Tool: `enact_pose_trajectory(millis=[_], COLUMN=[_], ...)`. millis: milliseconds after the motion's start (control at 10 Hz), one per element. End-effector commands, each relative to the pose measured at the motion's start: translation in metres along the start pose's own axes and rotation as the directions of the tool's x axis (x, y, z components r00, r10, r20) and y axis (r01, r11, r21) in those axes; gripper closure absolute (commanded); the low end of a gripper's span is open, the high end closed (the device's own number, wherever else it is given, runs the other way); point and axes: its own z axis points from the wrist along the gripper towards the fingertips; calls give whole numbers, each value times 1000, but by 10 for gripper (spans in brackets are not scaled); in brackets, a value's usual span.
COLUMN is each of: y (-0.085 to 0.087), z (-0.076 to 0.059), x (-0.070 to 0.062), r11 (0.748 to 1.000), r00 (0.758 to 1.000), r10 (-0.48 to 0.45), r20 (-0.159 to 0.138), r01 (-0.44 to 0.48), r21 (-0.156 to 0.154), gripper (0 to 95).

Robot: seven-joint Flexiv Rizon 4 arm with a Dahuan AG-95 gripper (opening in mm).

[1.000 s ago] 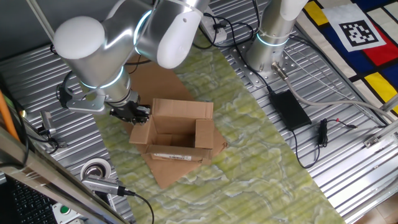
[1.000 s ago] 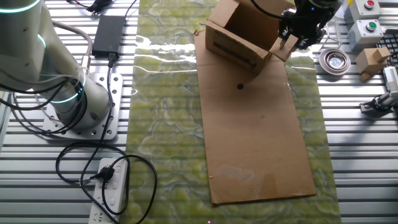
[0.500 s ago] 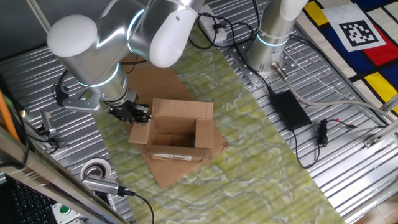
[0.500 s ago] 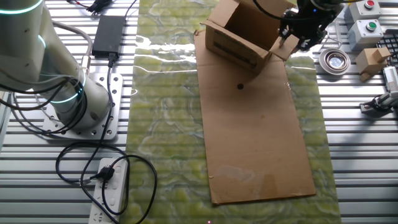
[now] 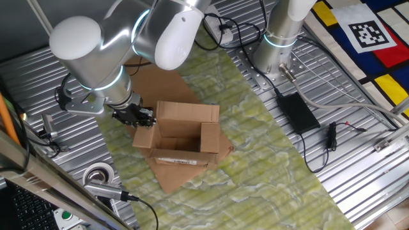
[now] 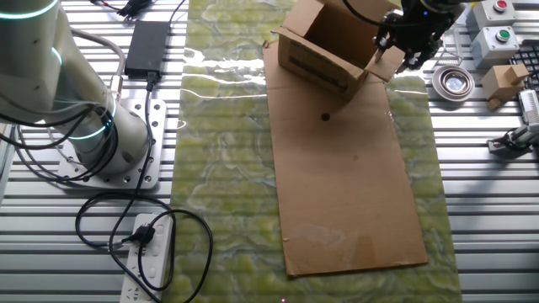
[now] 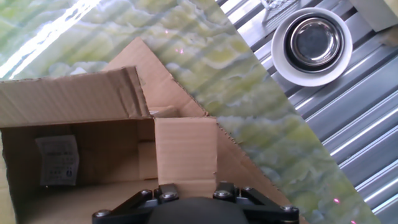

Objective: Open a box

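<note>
Box (image 5: 179, 137) sits on the large flat cardboard sheet (image 6: 349, 185), at the sheet's far end in the other fixed view, on the green patterned mat (image 5: 255, 147). Top is open: far flap stands up, right flap stands along the opening, cavity visible w/ a small white packet (image 7: 57, 160) inside. White label on the near side wall in one fixed view.

Gripper (image 5: 142, 117) is at the box's left side, at the short end flap (image 7: 185, 155). Hand view shows that flap running straight down into the gripper body; fingers themselves are out of frame there but visible at the flap's edge in one fixed view. They are open, not clamped on the flap.

Risks, as judged:
- Box is light and unrestrained. Any sideways pull on the flap likely drags or tips the whole box rather than folding the flap. It appears already skewed on the sheet.
- If grip is shallow, flap may slip out and spring back partway.
- Hard pull could tear the flap at its crease.
- Nested metal bowls and cabling lie near left on the counter (image 5: 358, 166); a wide outward swing of the arm (image 5: 108, 45) may foul them.
</note>
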Motion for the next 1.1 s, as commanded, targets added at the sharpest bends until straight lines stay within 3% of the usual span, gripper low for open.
enact_pose_trajectory(millis=[100,1100], y=[1,9], z=[0,0], x=[-1,-4], r11=[1000,999], r00=[1000,999], r10=[3,31], r20=[0,-12], r01=[-3,-32], r21=[-2,-4], gripper=[570,570])
